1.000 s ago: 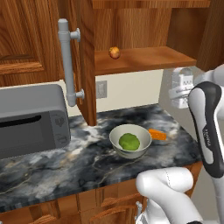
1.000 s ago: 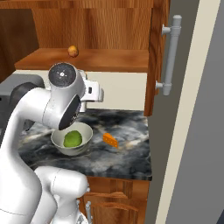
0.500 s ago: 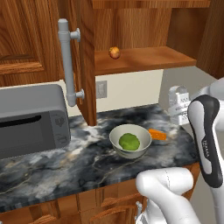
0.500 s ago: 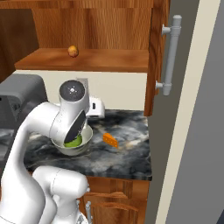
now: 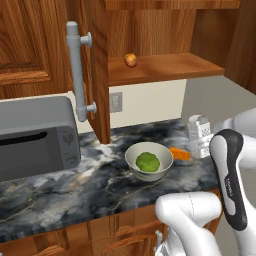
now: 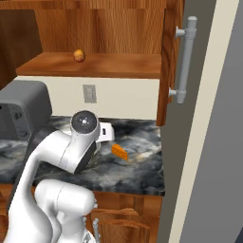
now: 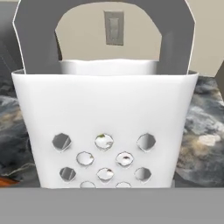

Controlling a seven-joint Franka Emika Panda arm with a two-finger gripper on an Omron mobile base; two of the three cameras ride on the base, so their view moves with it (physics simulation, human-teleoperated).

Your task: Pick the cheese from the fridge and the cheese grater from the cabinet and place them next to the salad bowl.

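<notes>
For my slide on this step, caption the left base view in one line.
White perforated box grater at the white arm, beside an orange cheese wedge and off-white salad bowl on dark marble counter.

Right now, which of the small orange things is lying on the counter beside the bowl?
The cheese, a bright orange wedge beside the salad bowl. The other, a round fruit, sits on the cabinet shelf.

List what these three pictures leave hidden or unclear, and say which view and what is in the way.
- Bowl: covered by the arm in the right base view.
- Gripper: the grater fills the hand view; the arm blocks it in both base views, so open or shut is unclear.
- Grater base: in the left base view, nothing covers it, but the angle leaves unclear whether it touches the counter.
- Cheese: its left end lies behind the bowl in the left base view.
</notes>
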